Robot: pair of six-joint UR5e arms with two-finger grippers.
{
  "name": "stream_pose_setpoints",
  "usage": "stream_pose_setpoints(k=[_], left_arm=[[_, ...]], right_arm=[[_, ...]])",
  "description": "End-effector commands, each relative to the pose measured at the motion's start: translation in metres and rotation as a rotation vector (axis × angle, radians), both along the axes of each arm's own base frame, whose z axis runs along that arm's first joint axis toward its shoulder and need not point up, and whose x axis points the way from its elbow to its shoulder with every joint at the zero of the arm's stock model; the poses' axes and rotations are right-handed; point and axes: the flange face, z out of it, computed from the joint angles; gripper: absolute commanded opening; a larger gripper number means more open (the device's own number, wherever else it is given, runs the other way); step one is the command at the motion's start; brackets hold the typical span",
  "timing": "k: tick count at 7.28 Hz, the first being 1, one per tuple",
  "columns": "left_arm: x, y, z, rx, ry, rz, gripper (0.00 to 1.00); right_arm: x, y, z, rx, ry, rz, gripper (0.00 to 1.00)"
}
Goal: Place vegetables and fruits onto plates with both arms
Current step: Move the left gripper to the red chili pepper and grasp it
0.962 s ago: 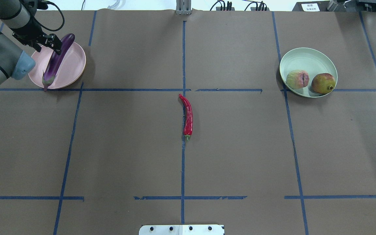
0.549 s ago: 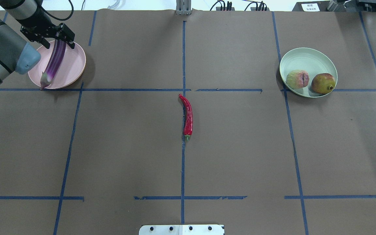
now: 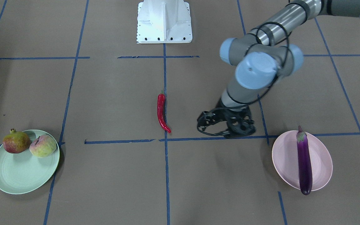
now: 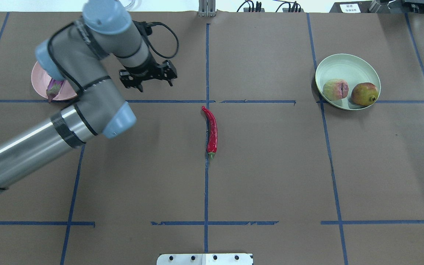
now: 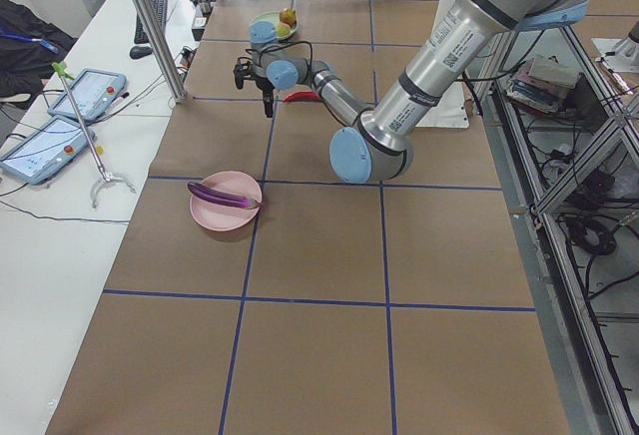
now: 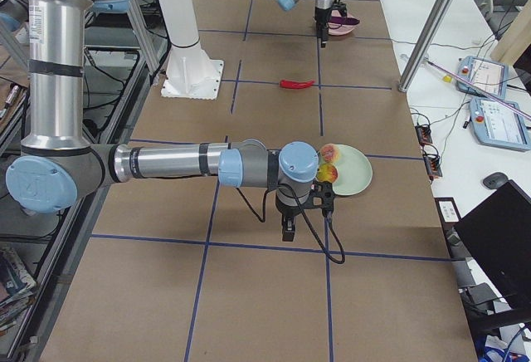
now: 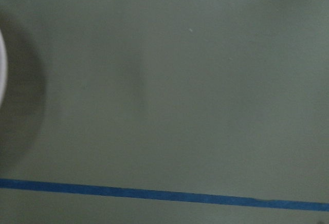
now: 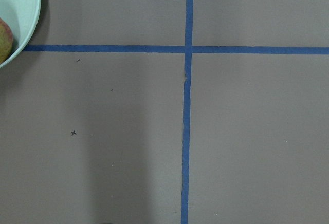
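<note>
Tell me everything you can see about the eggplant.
The eggplant is long, slim and glossy purple, with a greenish-purple stem cap. It lies flat across the pink plate, stem end toward the robot, its rounded end overhanging the rim on the operators' side. Only the plate touches it; the left gripper, open, hangs apart from it.

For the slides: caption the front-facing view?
Open left gripper hovers between chili and eggplant on pink plate; pomegranate, peach on green plate.

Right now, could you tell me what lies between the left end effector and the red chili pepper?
Only bare brown paper and a blue tape line lie between the left end effector and the red chili pepper, as the overhead view shows.
</note>
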Motion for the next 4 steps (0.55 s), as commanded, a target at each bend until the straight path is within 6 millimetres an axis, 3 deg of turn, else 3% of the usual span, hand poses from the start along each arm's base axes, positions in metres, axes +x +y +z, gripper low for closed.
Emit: stream_pose_setpoints(k=[1, 2, 4], left_arm=[[0.107, 0.098, -0.065, 0.068, -0.047, -0.014, 1.00], [0.139, 0.133, -0.063, 0.091, -0.069, -0.019, 1.00], [0.163, 0.144, -0.045, 0.091, -0.109, 0.000, 1.00]], right_arm=[[0.000, 0.000, 0.001, -0.002, 0.000, 0.000, 1.00], [0.000, -0.001, 0.001, -0.002, 0.000, 0.000, 1.00], [0.000, -0.001, 0.002, -0.004, 0.000, 0.000, 1.00]])
